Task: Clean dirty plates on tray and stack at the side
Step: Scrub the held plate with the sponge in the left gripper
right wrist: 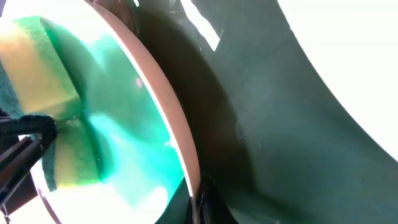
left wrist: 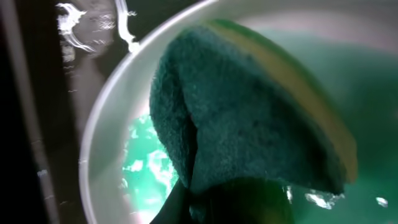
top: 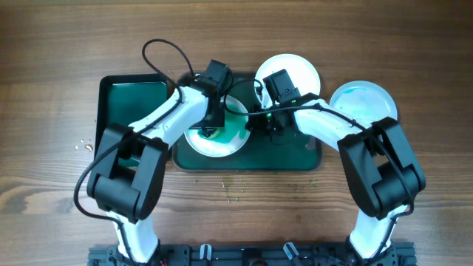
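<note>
A white plate (top: 216,146) smeared teal-green lies on the large dark green tray (top: 299,159). My left gripper (top: 211,125) is shut on a green-and-yellow sponge (left wrist: 249,106) pressed onto this plate (left wrist: 106,149); its jaws (left wrist: 249,208) show dark at the bottom of the left wrist view. My right gripper (top: 257,127) is shut on the plate's right rim, which runs between its jaws (right wrist: 198,205). The right wrist view shows the plate (right wrist: 130,143), the sponge (right wrist: 37,68) and the tray floor (right wrist: 298,137). A second plate (top: 295,70) sits at the tray's far edge. A third, bluish plate (top: 362,100) lies on the table to the right.
A smaller black-rimmed green tray (top: 126,96) lies to the left, against the large tray. A black cable (top: 159,55) loops above it. Crumbs dot the wooden table (top: 229,188) in front of the tray. Both arms reach over the large tray.
</note>
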You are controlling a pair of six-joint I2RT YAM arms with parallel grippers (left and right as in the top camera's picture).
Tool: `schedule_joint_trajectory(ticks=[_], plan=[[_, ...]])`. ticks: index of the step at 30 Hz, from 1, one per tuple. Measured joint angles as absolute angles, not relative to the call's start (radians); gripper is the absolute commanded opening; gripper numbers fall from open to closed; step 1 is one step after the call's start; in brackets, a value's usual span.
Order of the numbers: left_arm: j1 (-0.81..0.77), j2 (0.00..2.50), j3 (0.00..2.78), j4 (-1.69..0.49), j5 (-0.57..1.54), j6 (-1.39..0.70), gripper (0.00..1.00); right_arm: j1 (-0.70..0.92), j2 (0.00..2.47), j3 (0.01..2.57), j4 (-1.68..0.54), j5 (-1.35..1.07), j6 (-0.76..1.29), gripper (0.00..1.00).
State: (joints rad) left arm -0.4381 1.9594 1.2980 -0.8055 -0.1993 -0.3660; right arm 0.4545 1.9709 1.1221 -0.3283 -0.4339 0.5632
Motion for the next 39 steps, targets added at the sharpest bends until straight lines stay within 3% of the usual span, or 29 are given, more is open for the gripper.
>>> schedule_joint_trajectory(ticks=[12,23,39], plan=[[-0.443,1.96,1.298,-0.867,-0.308,-0.434,0.04,0.455,1.971,1.122,-0.329,-0.434,0.563,0.04],[-0.442,1.96,1.314,-0.916,-0.287,-0.461,0.04,0.455,1.971,1.123,-0.337,-0.434,0.563,0.04],[-0.366,1.975,1.757,-1.184,-0.105,-0.458,0.04,0.454,1.968,1.134,-0.382,-0.418,0.571,0.04]])
